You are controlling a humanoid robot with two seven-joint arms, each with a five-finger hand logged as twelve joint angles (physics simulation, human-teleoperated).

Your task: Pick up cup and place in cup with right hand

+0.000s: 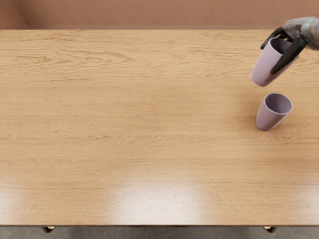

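My right hand comes in at the upper right, its dark fingers closed around the upper part of a light purple cup. That cup is held with its mouth up and slightly tilted, and its base seems to be above the table. A second purple cup stands upright on the table, nearer the front edge than the held one. In the picture a small gap separates the two cups. The left arm is out of view.
The wooden table fills most of the view. Its front edge runs along the bottom of the picture, and a reddish-brown wall rises behind its back edge.
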